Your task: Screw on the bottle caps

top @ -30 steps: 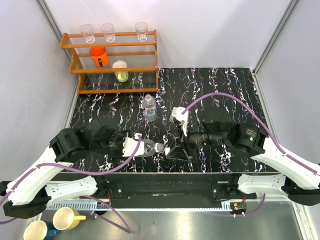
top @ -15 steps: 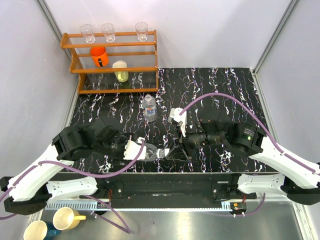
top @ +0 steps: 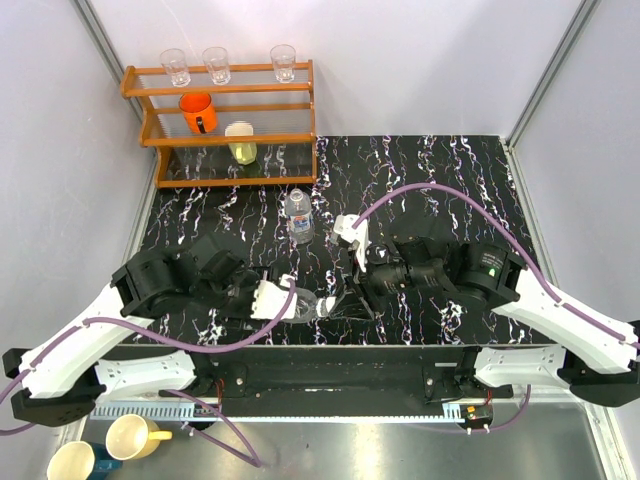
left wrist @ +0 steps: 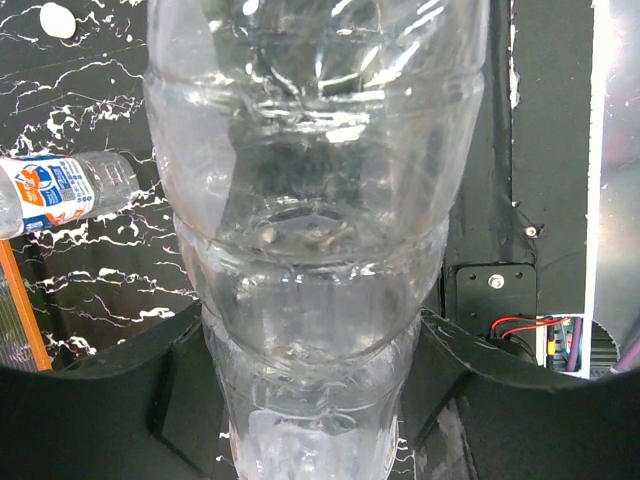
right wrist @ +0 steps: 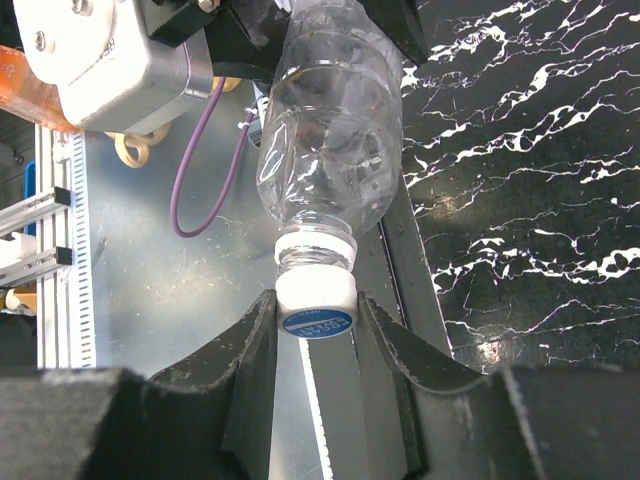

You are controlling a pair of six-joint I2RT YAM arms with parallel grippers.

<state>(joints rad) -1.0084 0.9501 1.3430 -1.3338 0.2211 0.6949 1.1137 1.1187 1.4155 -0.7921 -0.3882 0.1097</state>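
L fingers (left wrist: 180, 400) clamp the clear bottle (right wrist: 330, 130) mid-body, sideways above the table (top: 430, 170) front edge, R fingers (right wrist: 250, 380) shut on blue-topped cap (right wrist: 317, 305) at its neck; looks empty, so light, thin-walled, slick, I'd squeeze ribs only.

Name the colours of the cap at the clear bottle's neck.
The small round plastic cap is white, blue on top; right wrist view shows it best.
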